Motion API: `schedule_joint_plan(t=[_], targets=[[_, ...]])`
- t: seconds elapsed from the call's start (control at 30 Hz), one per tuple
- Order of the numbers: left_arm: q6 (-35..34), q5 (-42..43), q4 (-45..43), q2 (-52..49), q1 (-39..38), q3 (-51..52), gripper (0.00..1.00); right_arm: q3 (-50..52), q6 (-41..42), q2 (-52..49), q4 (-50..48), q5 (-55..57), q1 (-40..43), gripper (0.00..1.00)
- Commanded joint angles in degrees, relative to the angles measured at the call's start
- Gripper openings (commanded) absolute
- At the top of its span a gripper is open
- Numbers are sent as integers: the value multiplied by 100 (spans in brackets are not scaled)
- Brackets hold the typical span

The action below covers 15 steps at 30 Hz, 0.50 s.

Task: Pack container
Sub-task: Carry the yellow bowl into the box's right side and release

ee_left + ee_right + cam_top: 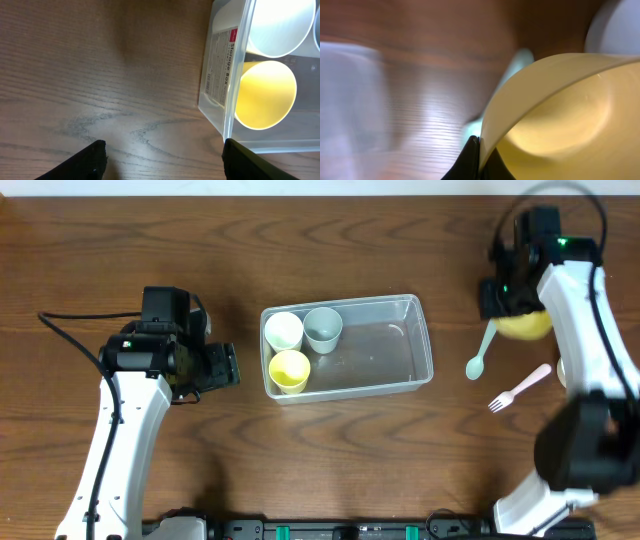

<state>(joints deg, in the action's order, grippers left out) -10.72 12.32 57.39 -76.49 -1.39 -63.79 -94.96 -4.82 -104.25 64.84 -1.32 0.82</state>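
- Bowl [555, 115], yellow, fills the right wrist view; the right gripper [477, 155] is clamped on its rim.
- Container [385, 345] sits mid-way across the tabletop [100, 240], with three cups [283, 330] at its left end and its right end bare.
- Left gripper [165, 162] hovers beside it, fingers apart and empty.
- Risk: the thin rim pinch may let the bowl swing or slip. Carried low, it could clip the container wall or the spoon [478, 355] nearby.
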Motion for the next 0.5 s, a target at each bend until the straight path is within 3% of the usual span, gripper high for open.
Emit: schedule_joint_plan(t=[0.0, 0.23, 0.47], targets=[[37, 52, 9, 52, 2, 11, 75, -260, -310, 918, 13, -498, -693, 1], [55, 52, 7, 52, 2, 11, 75, -201, -339, 1134, 116, -468, -2450, 1], [57, 52, 13, 52, 2, 11, 75, -76, -190, 308, 50, -450, -3106, 1]])
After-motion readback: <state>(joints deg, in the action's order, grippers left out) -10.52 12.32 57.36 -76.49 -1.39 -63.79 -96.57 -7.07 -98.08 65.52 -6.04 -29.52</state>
